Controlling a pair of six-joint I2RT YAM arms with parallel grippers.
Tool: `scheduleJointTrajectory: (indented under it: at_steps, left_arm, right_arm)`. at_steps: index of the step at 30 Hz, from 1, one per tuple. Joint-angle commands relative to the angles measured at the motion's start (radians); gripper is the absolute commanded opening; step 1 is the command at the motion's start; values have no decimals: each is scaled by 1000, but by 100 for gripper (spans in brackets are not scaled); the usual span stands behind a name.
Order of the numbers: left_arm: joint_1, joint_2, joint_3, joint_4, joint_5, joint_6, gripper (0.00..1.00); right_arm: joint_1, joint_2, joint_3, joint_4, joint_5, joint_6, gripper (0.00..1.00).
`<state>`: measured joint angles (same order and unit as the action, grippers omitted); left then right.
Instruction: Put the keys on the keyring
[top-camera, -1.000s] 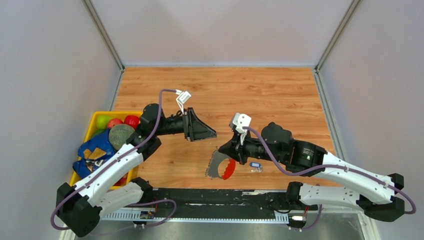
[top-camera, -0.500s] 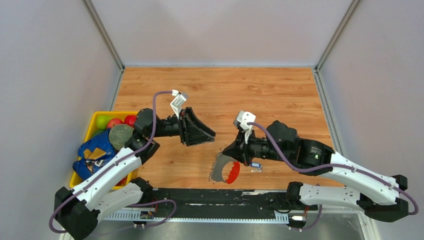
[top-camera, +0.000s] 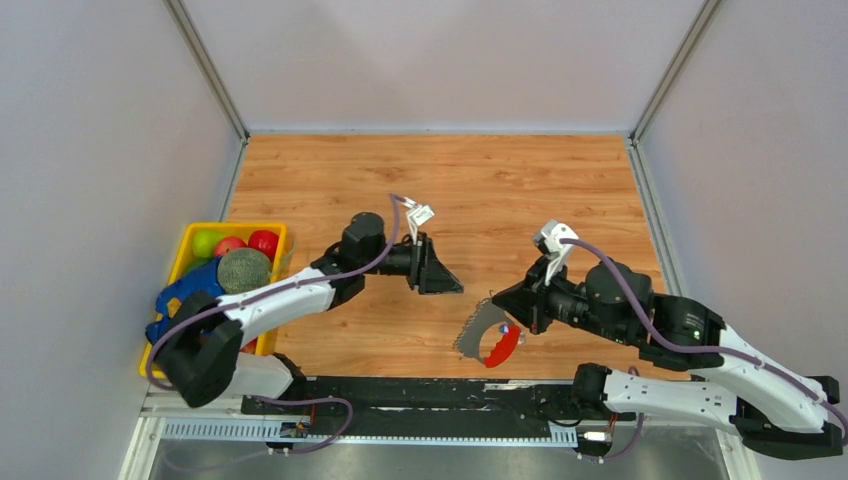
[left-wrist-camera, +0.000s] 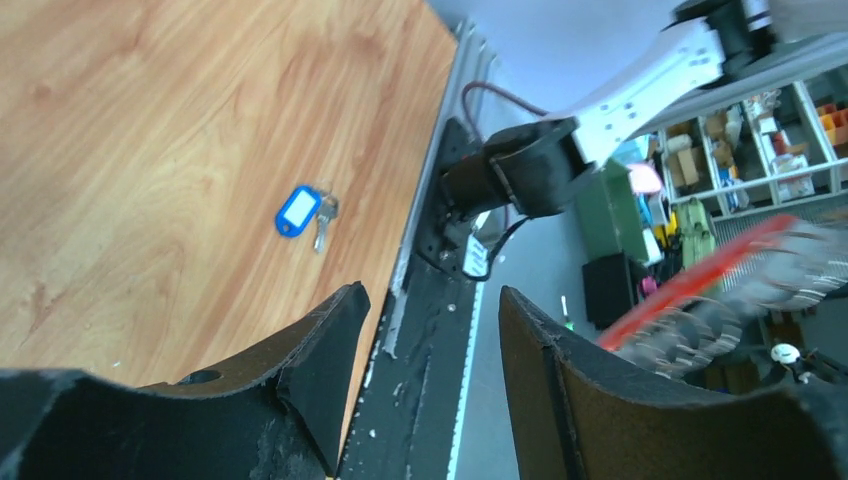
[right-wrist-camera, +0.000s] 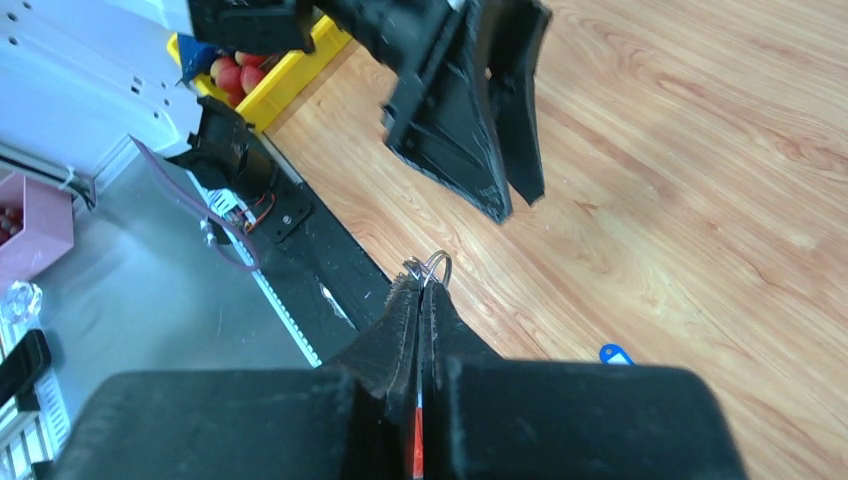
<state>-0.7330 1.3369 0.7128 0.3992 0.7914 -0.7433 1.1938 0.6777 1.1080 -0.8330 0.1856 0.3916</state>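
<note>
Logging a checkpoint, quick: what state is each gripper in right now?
Left gripper: open, holding nothing.
Right gripper: shut on the keyring.

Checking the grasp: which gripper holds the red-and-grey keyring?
The right gripper, shut on the keyring; the left gripper is open and holds nothing.

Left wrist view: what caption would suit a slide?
Open left pincer, with blue-tagged keys lying on the wooden table beyond.
</note>
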Motion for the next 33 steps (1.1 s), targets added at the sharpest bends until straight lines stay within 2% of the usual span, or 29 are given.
scheduleJointTrajectory:
  at_steps: [1,9,19,26,33]
  left_arm:
    - [-93,147,142,-110,-83,129,64]
    - [-175,396,299,-155,-105,152,71]
    - [-217,650,546,-239,22,346,81]
    - [-242,814,768,-407,109,546,83]
    - [-251,899,830,-493,143,706,85]
  right_arm:
    - [-4,-23,35,-30,74,67,0]
    - [-5,-13,53,-27,49,43,0]
    - [-5,10,56,-3,-32,16,0]
    - [-5,31,55,-1,-89,-4,0]
    - [-5,19,54,5,-111,-22,0]
